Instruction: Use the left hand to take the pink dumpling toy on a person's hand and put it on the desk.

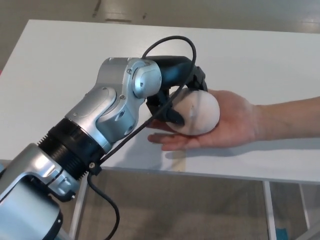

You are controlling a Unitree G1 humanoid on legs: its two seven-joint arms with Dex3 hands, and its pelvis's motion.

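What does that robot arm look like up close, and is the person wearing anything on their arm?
The left arm is rounded silver metal with black ribbed rings at the joints. A thin black cable loops above the wrist and trails down beside the arm. The left robot hand is black with thick fingers. The person's forearm is bare: no sleeve, watch or glove shows.

Robot hand [176, 95], left, closes black fingers [174, 115] around pink dumpling toy [198, 112]. Toy rests on a person's open palm [231, 125], which enters from picture right above white counter [60, 65]. Black cable [167, 42] loops over the wrist. Right robot hand out of frame.
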